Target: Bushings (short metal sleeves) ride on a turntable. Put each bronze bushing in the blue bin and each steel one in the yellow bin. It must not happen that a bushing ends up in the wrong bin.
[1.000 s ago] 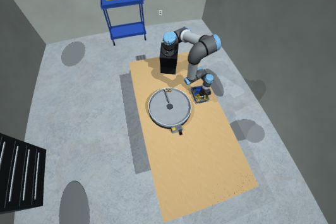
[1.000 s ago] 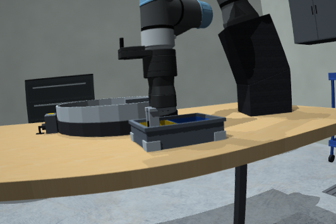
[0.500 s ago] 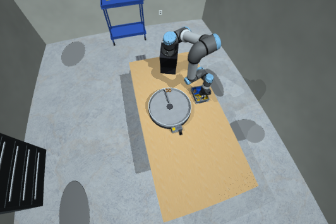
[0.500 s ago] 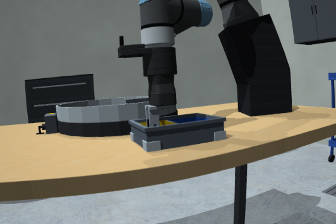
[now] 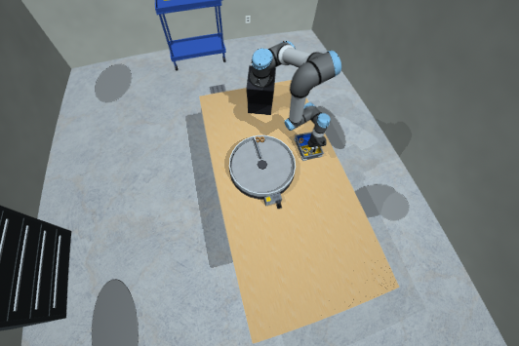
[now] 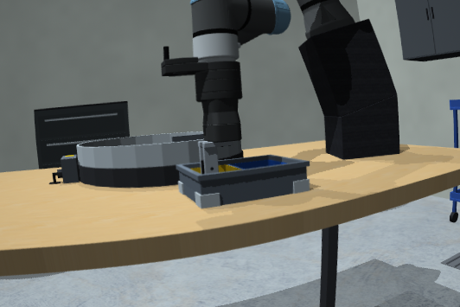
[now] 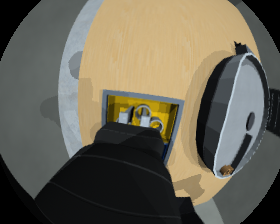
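Because a bushing could be dragged against it as the disc turned, the bar (image 5: 257, 147) (image 6: 187, 138) (image 7: 241, 152) on the turntable (image 5: 249, 171) (image 6: 130, 157) (image 7: 241, 110) was probably meant as a stop, so that parts would be gathered at one known spot for picking. Bronze-coloured bushings (image 5: 260, 139) (image 7: 227, 170) were seen beside it, just inside the turntable's rim on the side of the arm's base; two could be made out from above.

To the right of the turntable, and near it on the worktop (image 5: 302, 229) (image 6: 108, 212) (image 7: 131, 45), the two bins were set side by side in one tray, presumably so that carries would be kept short. The blue bin (image 5: 306, 136) (image 6: 259, 163) (image 7: 166, 150) was placed towards the arm's base, and a bronze-coloured piece was glimpsed in it. In the yellow bin (image 5: 306, 154) (image 6: 226, 169) (image 7: 166, 107), steel-coloured rings (image 7: 143, 105) were seen, as the sort required.

Over the yellow bin, also right of the turntable, the pincer (image 5: 314, 148) (image 6: 207, 172) (image 7: 137, 112) was held low and upright, its fingers partly open, with no bushing seen clamped between them. A low release was probably intended, lest a sleeve be bounced across the divider. A straight lift seemed called for next, before the bronze ones were fetched for the blue bin.
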Tool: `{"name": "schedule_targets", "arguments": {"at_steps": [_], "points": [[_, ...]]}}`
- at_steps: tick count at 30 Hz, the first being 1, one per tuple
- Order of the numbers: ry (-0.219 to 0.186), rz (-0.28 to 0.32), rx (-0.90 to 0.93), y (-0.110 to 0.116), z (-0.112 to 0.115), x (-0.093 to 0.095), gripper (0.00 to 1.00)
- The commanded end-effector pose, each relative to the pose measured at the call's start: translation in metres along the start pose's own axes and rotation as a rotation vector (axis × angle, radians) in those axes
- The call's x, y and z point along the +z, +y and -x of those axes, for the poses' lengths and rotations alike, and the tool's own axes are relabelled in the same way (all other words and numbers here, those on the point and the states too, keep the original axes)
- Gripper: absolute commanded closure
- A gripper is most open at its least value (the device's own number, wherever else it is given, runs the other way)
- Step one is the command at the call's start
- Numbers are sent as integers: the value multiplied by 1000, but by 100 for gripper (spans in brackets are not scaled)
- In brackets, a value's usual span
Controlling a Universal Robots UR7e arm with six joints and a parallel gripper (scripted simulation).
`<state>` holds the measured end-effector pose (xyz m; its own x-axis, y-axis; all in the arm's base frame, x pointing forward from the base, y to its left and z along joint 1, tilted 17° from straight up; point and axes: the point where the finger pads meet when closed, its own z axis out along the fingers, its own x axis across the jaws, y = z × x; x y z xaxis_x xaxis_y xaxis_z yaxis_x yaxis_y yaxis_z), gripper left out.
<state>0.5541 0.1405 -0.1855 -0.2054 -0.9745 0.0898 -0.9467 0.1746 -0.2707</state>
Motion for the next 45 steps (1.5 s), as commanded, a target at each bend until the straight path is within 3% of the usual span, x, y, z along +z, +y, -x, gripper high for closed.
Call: {"name": "schedule_targets", "arguments": {"at_steps": [1, 45], "points": [[-1, -1, 0, -1, 0, -2, 58], [-1, -1, 0, -1, 0, -14, 58]]}}
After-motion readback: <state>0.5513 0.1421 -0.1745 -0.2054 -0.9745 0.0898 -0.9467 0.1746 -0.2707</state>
